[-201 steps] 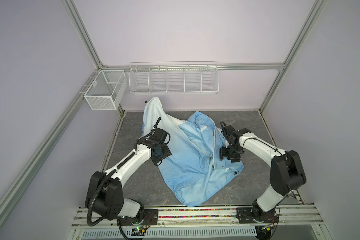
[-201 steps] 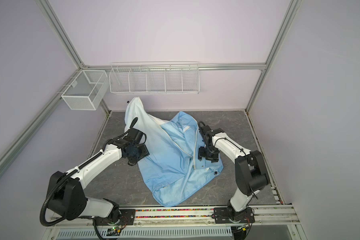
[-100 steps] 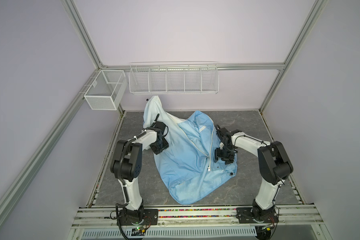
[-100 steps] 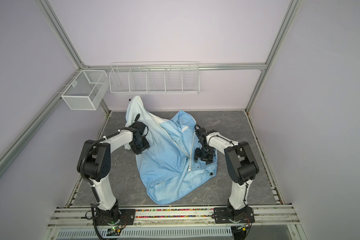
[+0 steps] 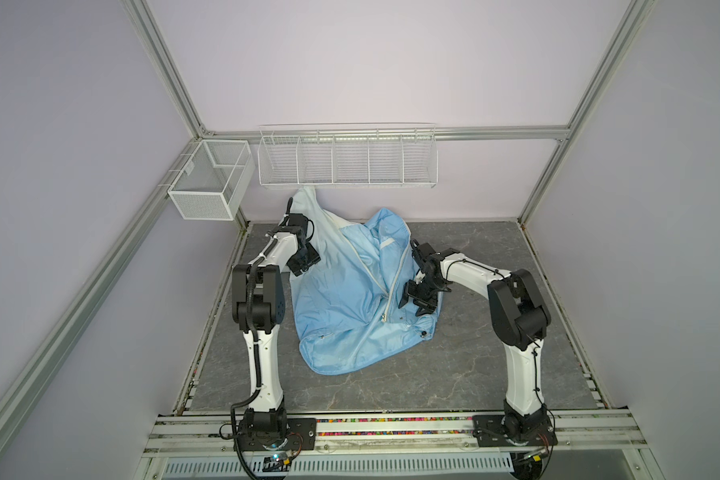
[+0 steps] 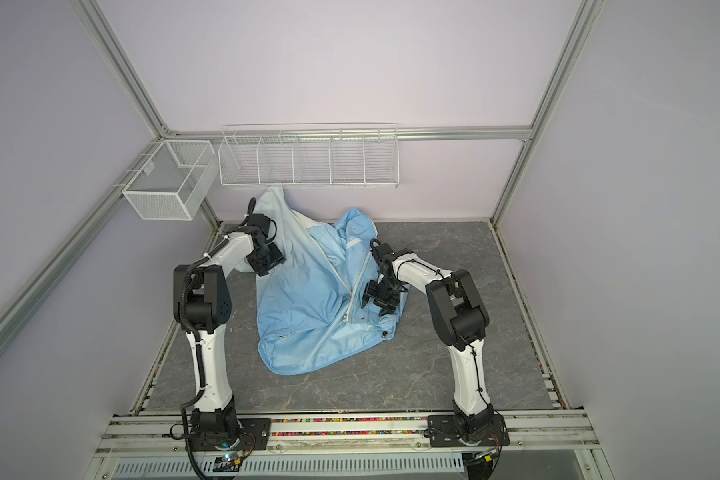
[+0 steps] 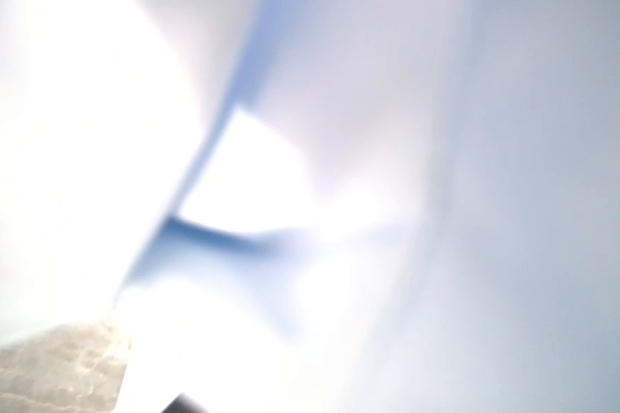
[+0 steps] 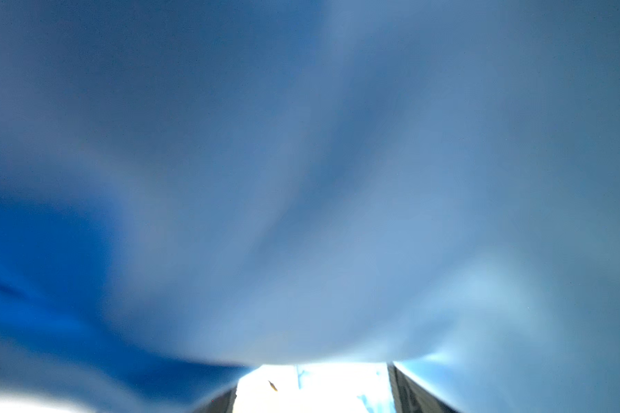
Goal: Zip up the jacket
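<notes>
— Where do things stand?
— On the table (image 5: 495, 353) the jacket (image 5: 341, 299) lies heaped in the middle, unzipped. Its zipper (image 5: 395, 275) gapes in a V, and the halves meet only near the hem. I'd call this the straightening step.
— And the arms?
— The left gripper (image 5: 304, 266) presses against the jacket's left side, the right gripper (image 5: 417, 298) against its right side, just beside the zipper. The right one is partly open. The left one, wide, narrow or pinching cloth, I cannot tell; its wrist view shows only blurred fabric.
— Next?
— Probably flatten the front, hold the hem taut, then find the slider.
— Any writing?
— None readable. A small white strip (image 5: 386, 242) near the jacket's collar is too small to read.
</notes>
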`<state>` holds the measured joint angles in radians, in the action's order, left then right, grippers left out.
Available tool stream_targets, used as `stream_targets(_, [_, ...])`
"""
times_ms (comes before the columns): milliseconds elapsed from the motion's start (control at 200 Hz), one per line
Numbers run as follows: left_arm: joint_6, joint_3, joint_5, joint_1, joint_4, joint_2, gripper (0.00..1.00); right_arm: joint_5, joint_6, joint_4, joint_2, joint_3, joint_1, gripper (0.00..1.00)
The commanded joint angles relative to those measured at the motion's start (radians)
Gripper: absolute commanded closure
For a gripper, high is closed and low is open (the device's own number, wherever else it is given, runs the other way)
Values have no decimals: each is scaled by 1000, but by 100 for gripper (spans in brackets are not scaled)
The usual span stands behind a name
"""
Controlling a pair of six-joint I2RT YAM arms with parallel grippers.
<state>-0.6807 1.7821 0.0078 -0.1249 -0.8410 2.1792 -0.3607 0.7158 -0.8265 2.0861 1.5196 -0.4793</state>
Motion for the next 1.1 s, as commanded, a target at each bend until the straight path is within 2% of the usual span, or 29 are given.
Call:
stream_targets(0, [-50, -146, 31, -12, -3, -198, 38, 24, 11, 32, -53, -46, 3, 33])
stream_targets(185, [-166, -460, 88, -34, 60, -562, 36, 86, -34, 1, -211, -86, -13, 32])
stream_targets(360, [-288, -676, 169, -108, 98, -881, 35, 116, -50, -28, -294, -38, -59, 39])
stream_targets(470, [-364, -813, 192, -147, 102, -1035, 37, 86, 8, -2, -270, 11, -109, 45])
stream_targets(610, [-369, -942, 166, -144, 82, -1205, 36, 35, 160, 108, -200, 33, -170, 47])
stream_targets(715, [-357, -983, 166, -124, 77, -1281, 34, 13, 282, 209, -130, 32, -191, 48])
stream_targets(805, [-342, -995, 204, -96, 70, -1298, 34, 18, 339, 221, -75, 56, -191, 50])
stream_targets(1095, [-238, -957, 317, -41, 35, -1278, 34, 72, 432, 246, 47, 132, -193, 48])
